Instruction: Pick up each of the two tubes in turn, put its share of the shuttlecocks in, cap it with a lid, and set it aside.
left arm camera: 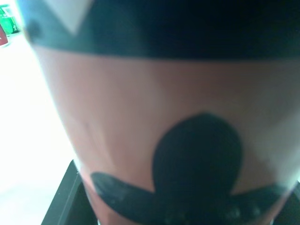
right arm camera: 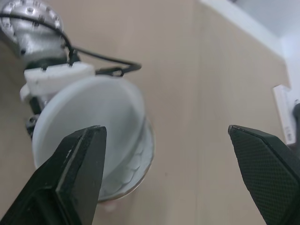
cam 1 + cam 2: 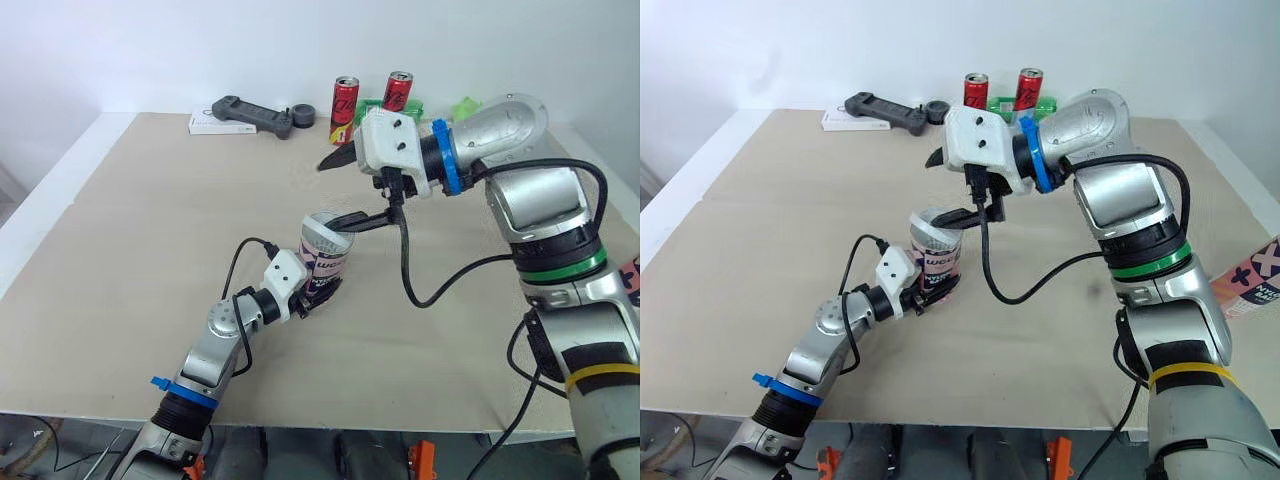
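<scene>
Tube (image 3: 325, 258), pink and white with black print, sits near the middle of the table (image 3: 130, 220). It is gripped low on its wall by the left gripper (image 3: 318, 292), whose fingers are closed on it. It leans slightly, mouth up. Whether its base rests on the table or hangs just above it cannot be told. The left wrist view has the tube's wall pressed close against the camera, which agrees with a firm, deep hold. Judgement: the low grasp leaves the mouth free for work from above and steadies the tube against a downward push. A white lid (image 2: 89, 122) lies over the mouth. In the right wrist view it looks offset, with a crescent of the rim exposed at one side, so it is probably not fully seated. The right gripper (image 3: 328, 195) is spread wide and holds nothing. One finger reaches down to the top of the tube at the lid's edge, and the other points away toward the far side of the table. Judgement: this is the capping step, and the open finger is placed to press or nudge the lid square. The risk is tipping the lid off the mouth. White shuttlecock feathers show in the tube's mouth beside the lid. At the far edge, well apart, stand two red cans (image 3: 345, 100), a dark handheld controller (image 3: 250, 115) and something green (image 3: 465, 105).
</scene>
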`<control>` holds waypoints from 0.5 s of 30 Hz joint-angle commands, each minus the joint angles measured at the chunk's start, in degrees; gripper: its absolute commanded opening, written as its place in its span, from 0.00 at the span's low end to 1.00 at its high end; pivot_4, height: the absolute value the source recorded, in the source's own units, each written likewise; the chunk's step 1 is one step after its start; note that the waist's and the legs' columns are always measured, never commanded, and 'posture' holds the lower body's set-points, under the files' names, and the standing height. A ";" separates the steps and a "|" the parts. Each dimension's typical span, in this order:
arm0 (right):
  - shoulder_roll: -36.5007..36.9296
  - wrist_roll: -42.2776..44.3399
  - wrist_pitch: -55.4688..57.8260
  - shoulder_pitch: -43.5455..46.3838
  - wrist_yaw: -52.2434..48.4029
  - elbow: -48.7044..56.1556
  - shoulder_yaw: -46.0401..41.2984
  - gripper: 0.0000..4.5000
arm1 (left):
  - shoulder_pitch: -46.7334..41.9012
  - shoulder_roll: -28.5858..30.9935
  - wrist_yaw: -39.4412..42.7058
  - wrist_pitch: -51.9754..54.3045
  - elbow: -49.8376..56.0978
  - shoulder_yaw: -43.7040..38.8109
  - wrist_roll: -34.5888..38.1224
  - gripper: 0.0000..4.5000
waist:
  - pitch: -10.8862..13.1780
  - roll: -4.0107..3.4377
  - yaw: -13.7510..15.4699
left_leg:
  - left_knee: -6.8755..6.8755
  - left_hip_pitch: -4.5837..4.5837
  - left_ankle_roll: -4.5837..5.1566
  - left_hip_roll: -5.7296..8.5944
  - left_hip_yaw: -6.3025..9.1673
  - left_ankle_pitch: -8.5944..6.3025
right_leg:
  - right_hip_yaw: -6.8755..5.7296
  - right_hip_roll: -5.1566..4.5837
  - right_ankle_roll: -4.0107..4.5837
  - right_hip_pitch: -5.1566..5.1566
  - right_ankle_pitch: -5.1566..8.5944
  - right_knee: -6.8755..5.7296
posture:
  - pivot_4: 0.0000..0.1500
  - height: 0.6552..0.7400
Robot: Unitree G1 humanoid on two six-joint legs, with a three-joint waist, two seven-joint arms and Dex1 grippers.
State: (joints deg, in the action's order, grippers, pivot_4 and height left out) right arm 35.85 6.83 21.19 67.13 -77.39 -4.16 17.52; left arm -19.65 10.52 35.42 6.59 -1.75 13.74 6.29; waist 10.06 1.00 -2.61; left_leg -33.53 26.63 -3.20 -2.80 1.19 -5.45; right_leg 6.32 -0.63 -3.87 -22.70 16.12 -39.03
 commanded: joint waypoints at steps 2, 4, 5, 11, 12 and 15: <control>-0.72 2.30 0.73 1.24 -0.17 4.45 -1.57 0.99 | 0.66 0.46 -0.08 0.61 -0.23 0.40 -0.66 0.54 | 0.00 0.00 0.00 | 0.00 0.00 0.00 0.00 0.00 0.00 | 0.00 0.00 0.00 0.00 0.00 0.00 | 1.00 1.00; -1.16 2.68 1.30 0.55 -0.23 5.77 -0.84 0.99 | 0.43 0.29 -0.20 0.54 -0.51 0.42 -0.69 0.54 | 0.00 0.00 0.00 | 0.00 0.00 0.00 0.00 0.00 0.00 | 0.00 0.00 0.00 0.00 0.00 0.00 | 1.00 1.00; -1.38 2.91 1.59 0.25 -0.25 6.31 -0.54 0.99 | 0.33 0.23 -0.22 0.51 -0.60 0.42 -0.69 0.54 | 0.00 0.00 0.00 | 0.00 0.00 0.00 0.00 0.00 0.00 | 0.00 0.00 0.00 0.00 0.00 0.00 | 1.00 1.00; -2.75 1.62 1.24 -1.37 0.32 5.42 1.83 0.99 | 0.25 0.31 -0.03 0.47 -0.73 0.44 -0.68 0.54 | 0.00 0.00 0.00 | 0.00 0.00 0.00 0.00 0.00 0.00 | 0.00 0.00 -0.01 0.00 0.00 0.00 | 1.00 1.00; -2.84 1.41 1.30 -1.47 0.26 5.01 2.20 0.99 | 0.27 0.37 0.02 0.44 -0.78 0.43 -0.69 0.54 | 0.00 0.00 0.00 | 0.00 0.00 0.00 0.00 0.00 0.00 | 0.00 0.00 -0.01 0.00 0.00 0.00 | 1.00 1.00; -3.32 0.45 0.63 -1.72 0.21 3.10 3.31 0.99 | 0.32 0.43 0.03 0.46 -0.70 0.48 -0.76 0.54 | 0.00 0.00 0.01 | 0.00 0.00 0.00 0.00 0.00 0.00 | 0.00 0.00 0.00 0.00 -0.01 0.00 | 1.00 1.00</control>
State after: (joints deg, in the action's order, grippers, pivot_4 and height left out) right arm 32.52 8.16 22.43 64.98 -77.31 -0.49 20.65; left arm -19.69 10.46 35.38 6.61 -1.83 13.75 6.32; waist 10.06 1.00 -2.60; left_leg -33.53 26.63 -3.20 -2.81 1.19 -5.45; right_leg 6.32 -0.63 -3.86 -22.69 16.12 -39.03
